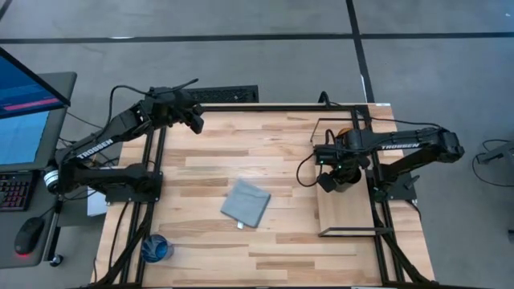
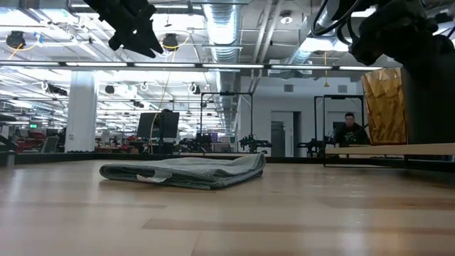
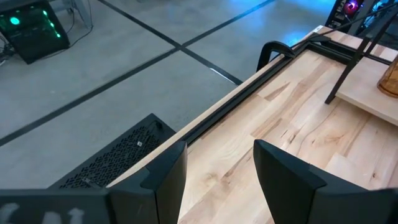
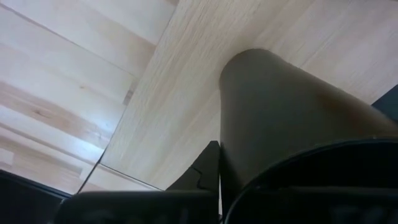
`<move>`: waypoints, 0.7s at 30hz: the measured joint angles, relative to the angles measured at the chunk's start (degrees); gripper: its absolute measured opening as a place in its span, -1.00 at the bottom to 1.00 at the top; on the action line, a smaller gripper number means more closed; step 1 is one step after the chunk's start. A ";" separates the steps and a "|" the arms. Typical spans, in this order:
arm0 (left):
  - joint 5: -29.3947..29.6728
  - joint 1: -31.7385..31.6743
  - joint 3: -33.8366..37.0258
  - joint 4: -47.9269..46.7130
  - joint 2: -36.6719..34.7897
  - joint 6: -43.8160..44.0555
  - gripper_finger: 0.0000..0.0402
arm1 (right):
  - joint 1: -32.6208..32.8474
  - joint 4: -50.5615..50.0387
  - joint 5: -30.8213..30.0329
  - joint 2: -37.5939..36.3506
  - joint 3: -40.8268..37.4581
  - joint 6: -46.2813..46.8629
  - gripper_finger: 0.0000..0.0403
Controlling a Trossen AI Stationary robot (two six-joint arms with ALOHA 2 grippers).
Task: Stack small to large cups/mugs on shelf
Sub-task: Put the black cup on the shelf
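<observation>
The black cup [image 4: 292,118] stands on the shelf [image 1: 341,213] at the desk's right side, pinched at its rim by the right hand [image 1: 336,170], with the amber cup [image 2: 384,107] just beside it. To do this well, set it flat before letting go, then lift straight up. The blue cup [image 1: 156,248] waits near the desk's [image 1: 265,144] front left corner, to the left of a folded cloth [image 1: 246,202]; the left hand [image 3: 217,180] hovers spread at the far left edge.
</observation>
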State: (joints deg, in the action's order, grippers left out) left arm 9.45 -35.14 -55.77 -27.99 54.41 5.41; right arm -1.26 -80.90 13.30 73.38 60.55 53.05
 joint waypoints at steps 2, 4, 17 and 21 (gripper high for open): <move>0.00 0.00 0.00 0.00 0.00 0.00 -0.11 | 0.00 0.00 -0.07 -0.02 0.02 0.01 -0.78; -0.02 0.00 0.00 0.00 0.00 0.00 -0.11 | 0.00 0.00 -0.53 0.00 0.02 0.07 -0.76; -0.02 0.00 0.00 -0.01 0.00 0.42 -0.11 | 0.13 0.00 -1.53 0.00 0.02 0.86 -0.72; -0.02 0.00 0.00 -0.02 0.00 0.44 -0.11 | 0.13 0.00 -1.47 0.00 0.04 0.51 -0.62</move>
State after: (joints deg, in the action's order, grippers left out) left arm 9.43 -35.14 -55.77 -28.01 54.41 5.85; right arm -1.13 -80.90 11.84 73.38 60.60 53.56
